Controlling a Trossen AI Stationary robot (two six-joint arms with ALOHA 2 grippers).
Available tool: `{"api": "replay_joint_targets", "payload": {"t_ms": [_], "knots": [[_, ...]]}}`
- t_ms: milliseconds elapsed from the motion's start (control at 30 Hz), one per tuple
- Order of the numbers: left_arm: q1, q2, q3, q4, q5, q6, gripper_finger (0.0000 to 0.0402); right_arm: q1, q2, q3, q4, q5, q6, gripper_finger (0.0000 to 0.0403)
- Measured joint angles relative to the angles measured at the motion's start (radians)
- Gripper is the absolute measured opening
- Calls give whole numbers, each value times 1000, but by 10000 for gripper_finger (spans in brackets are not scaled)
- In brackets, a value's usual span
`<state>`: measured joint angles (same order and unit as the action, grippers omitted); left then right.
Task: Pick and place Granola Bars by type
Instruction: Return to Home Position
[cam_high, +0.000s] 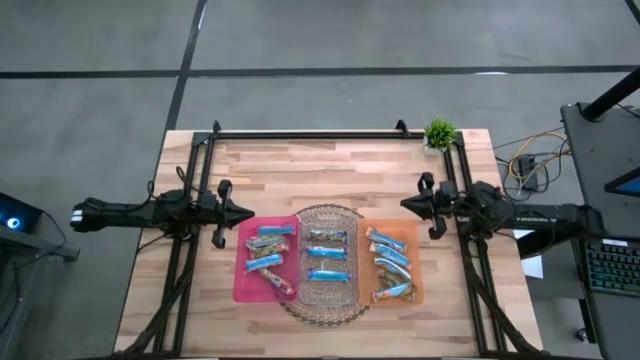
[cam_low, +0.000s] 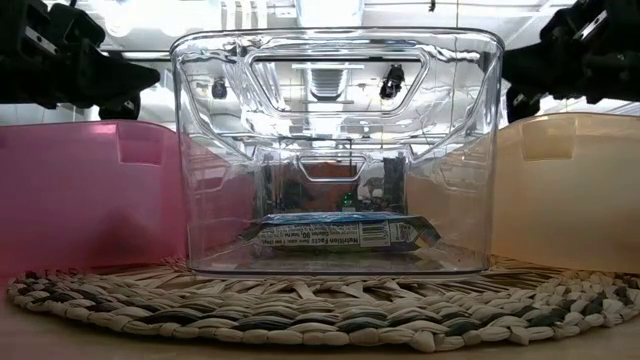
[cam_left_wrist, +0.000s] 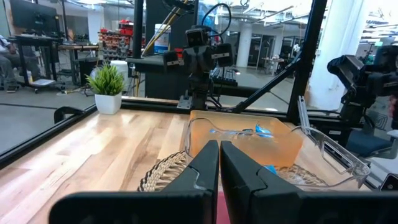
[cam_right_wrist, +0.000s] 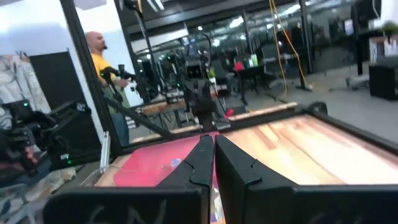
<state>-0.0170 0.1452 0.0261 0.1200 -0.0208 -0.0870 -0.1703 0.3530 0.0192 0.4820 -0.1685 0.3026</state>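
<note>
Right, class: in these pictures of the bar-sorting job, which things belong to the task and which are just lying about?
Belong to the job: granola bars; pink bin; transparent bin; orange bin; left gripper and right gripper, both shut and empty, either side of the bins.

Just lying about: potted plant; woven mat; cables; keyboard.

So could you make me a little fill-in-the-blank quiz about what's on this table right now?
Between the pink bin and the orange bin stands the transparent bin, holding mostly ____ granola bars.
It rests on a round woven ____.
The left gripper and the right gripper hover over the table, fingers ____.
Missing words: blue, mat, shut.
</note>
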Motion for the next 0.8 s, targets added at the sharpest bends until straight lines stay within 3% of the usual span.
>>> {"api": "replay_joint_targets", "payload": {"t_ms": [800], "knots": [[0,0,0,0,-4,-18,0,0,-282,-2,-321,-38,-18,9]]}}
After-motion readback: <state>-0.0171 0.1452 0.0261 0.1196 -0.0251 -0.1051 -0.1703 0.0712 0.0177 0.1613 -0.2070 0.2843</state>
